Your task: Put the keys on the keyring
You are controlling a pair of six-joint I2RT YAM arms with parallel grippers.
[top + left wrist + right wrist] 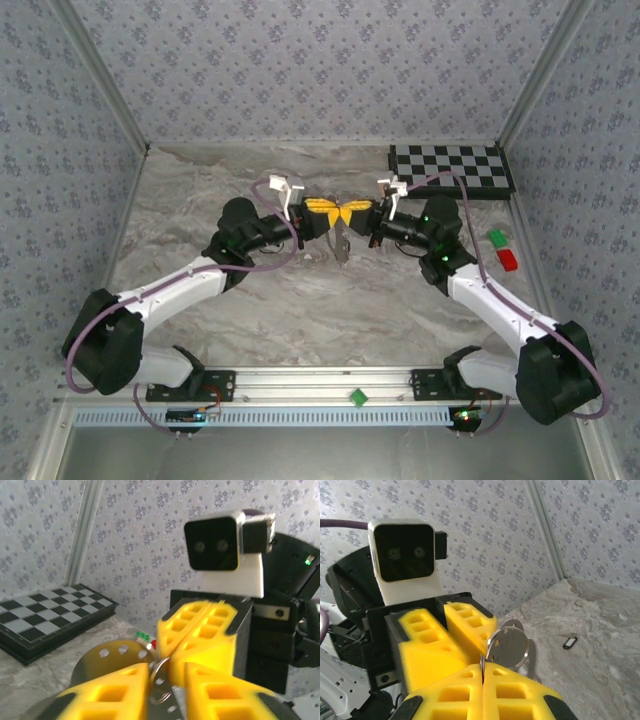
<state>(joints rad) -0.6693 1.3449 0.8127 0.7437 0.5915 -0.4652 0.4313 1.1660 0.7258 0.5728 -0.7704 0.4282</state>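
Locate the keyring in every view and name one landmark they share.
Top external: keyring, centre, where left tool and right tool meet.
Left wrist: bottom centre, between the left tool's yellow fingers.
Right wrist: centre, just above the shut right tool.
Shared landmark: the yellow tools meeting tip to tip.

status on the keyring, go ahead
right claw shut on the keyring. left claw part open around it. one key lying on the table, unthreaded. no obstruction seen.

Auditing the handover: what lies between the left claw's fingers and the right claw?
The keyring: the left wrist view shows its thin wire loop bridging the gap, pinched by the shut right claw and reaching into the parted left claw.
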